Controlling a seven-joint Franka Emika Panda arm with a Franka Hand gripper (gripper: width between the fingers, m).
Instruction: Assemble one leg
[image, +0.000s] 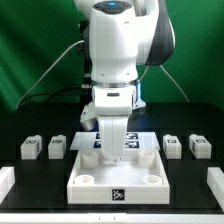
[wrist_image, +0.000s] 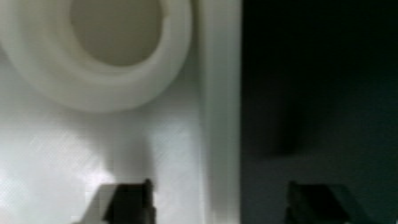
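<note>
Four small white legs stand on the black table in the exterior view, two at the left (image: 30, 148) (image: 57, 146) and two at the right (image: 172, 145) (image: 200, 147). The large white tray-like part (image: 92, 172) lies at the front middle. My gripper (image: 116, 138) hangs low over the tray's far edge, apart from all the legs. In the wrist view my gripper (wrist_image: 222, 200) is open and empty. One fingertip (wrist_image: 128, 200) is over the white tray (wrist_image: 196, 120) near a round socket (wrist_image: 111, 45). The other fingertip is over the dark table. No leg shows in the wrist view.
The marker board (image: 140, 140) lies behind the tray, partly hidden by my arm. White blocks sit at the front left (image: 5, 180) and front right (image: 215, 180) edges. A green wall and cables stand at the back.
</note>
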